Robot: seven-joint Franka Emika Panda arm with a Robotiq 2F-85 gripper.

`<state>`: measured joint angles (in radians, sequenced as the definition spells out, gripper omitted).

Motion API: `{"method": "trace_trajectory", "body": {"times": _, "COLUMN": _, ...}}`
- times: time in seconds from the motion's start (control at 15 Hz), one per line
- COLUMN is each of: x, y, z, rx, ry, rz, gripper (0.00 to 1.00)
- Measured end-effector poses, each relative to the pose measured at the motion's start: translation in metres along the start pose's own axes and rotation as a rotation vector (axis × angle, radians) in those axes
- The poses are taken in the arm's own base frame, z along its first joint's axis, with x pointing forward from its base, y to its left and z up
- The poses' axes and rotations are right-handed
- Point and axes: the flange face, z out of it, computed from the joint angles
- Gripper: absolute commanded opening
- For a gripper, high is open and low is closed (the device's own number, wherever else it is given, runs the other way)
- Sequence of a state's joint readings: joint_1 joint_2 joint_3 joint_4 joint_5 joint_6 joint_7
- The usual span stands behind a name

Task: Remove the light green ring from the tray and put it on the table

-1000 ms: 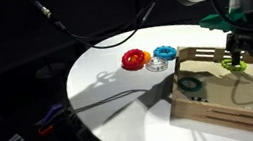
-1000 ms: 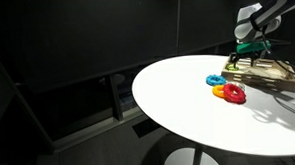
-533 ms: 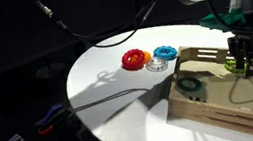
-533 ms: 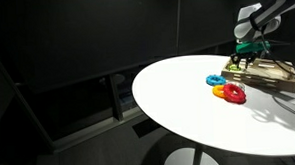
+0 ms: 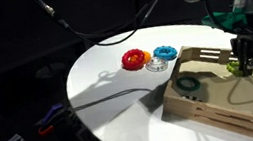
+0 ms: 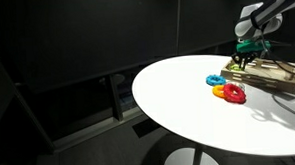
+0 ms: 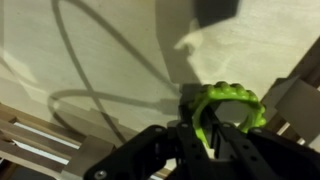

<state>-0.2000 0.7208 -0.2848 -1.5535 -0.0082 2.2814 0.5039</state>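
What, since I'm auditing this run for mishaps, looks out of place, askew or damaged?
Nothing stands out. The light green ring sits in the tray, its rim pinched by the gripper; the dark green ring lies flat there too.

Your claw (image 5: pixel 243 61), pinching the bumpy lime plastic ring (image 7: pixel 230 90), sits inside the shallow pale wooden tray (image 5: pixel 213 108); its low walls hem you in. Beside the tray, a red ring (image 5: pixel 134 58), blue ring (image 5: pixel 165 52) and clear ring (image 5: pixel 156 65) crowd the round white counter (image 5: pixel 109 88); farther out it's bare.
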Motion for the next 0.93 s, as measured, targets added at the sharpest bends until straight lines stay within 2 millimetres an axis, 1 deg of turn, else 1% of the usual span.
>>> {"method": "trace_trajectory", "body": {"times": 0.2, "x": 0.001, "y": 0.006, "z": -0.001, "rx": 0.000, "ry": -0.001, "rz": 0.008, "gripper": 0.06}}
{"method": "trace_trajectory", "body": {"times": 0.4, "x": 0.000, "y": 0.010, "z": -0.008, "rx": 0.004, "ry": -0.001, "rz": 0.009, "gripper": 0.06}}
{"method": "trace_trajectory", "body": {"times": 0.73, "x": -0.008, "y": 0.021, "z": -0.035, "rx": 0.029, "ry": 0.002, "rz": -0.044, "gripper": 0.06}}
{"method": "trace_trajectory", "body": {"times": 0.93, "x": -0.018, "y": 0.025, "z": -0.054, "rx": 0.051, "ry": 0.003, "rz": -0.096, "gripper": 0.06}}
